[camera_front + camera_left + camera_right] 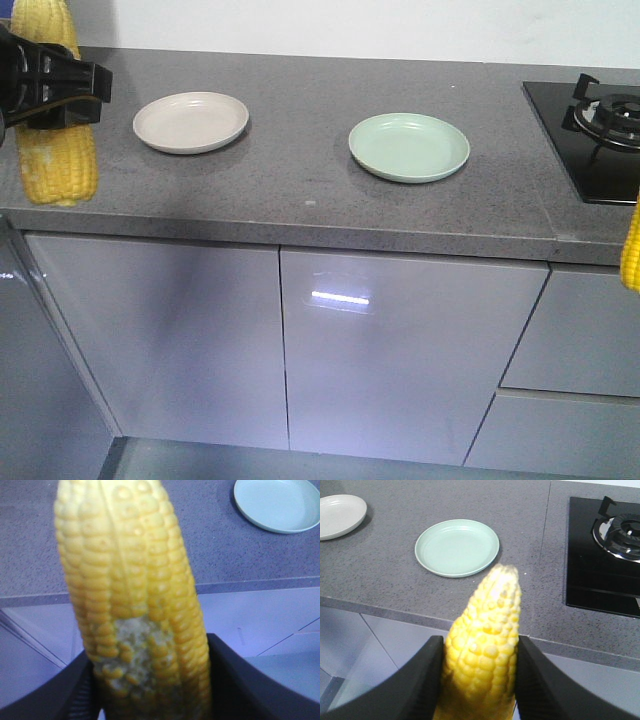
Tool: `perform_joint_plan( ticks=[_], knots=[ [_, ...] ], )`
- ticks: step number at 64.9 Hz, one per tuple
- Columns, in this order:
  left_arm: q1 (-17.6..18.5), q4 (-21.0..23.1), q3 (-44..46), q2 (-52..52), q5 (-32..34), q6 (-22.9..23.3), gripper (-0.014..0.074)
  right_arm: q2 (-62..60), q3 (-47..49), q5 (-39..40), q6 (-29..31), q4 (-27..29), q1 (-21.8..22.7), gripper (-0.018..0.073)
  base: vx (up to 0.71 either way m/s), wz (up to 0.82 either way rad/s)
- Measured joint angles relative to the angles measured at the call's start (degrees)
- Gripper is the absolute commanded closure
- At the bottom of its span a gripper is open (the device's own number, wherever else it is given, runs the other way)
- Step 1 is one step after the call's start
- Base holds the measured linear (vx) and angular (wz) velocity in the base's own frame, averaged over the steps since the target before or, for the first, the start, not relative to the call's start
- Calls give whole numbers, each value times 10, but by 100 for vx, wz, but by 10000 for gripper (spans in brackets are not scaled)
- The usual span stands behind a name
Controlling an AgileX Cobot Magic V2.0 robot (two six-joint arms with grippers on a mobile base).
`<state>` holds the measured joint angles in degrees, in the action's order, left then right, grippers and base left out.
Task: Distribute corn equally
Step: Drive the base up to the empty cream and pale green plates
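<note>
Left fingers (60, 80) clamped around the middle of the left corn cob (58, 160), held upright over the near-left corner of the desk (300, 180), left of the beige plate (190, 122). Right fingers (415, 685) clamped on the right corn cob (482, 650), pale tip pointing away. It is held off the desk's near edge, by the gas stove (600, 130) and right of the green plate (409, 147).

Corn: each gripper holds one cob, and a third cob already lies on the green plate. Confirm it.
Not quite: the green plate is empty, as the exterior front-facing view shows. The left gripper does hold one cob, and the right gripper a second cob.
</note>
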<state>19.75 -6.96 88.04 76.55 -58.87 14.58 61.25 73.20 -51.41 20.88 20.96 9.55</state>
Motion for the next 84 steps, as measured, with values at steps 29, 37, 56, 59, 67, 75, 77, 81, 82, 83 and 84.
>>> perform_joint_plan(
  ticks=[29,37,56,59,67,75,77,81,82,83,84],
  knots=[
    [0,0,0,0,0,0,524,0,0,0,0,0,0,366,13,-6],
    [0,0,0,0,0,0,524,0,0,0,0,0,0,366,16,-1],
    [0,0,0,0,0,0,524,0,0,0,0,0,0,366,19,-1],
    [0,0,0,0,0,0,524,0,0,0,0,0,0,366,20,-2],
    [0,0,0,0,0,0,524,0,0,0,0,0,0,366,20,-2],
    [0,0,0,0,0,0,524,0,0,0,0,0,0,366,20,-2],
    [0,0,0,0,0,0,524,0,0,0,0,0,0,366,20,-1],
    [0,0,0,0,0,0,524,0,0,0,0,0,0,366,20,-1],
    [0,0,0,0,0,0,524,0,0,0,0,0,0,366,20,-1],
    [0,0,0,0,0,0,524,0,0,0,0,0,0,366,20,-1],
    [0,0,0,0,0,0,524,0,0,0,0,0,0,366,20,-1]
  ],
)
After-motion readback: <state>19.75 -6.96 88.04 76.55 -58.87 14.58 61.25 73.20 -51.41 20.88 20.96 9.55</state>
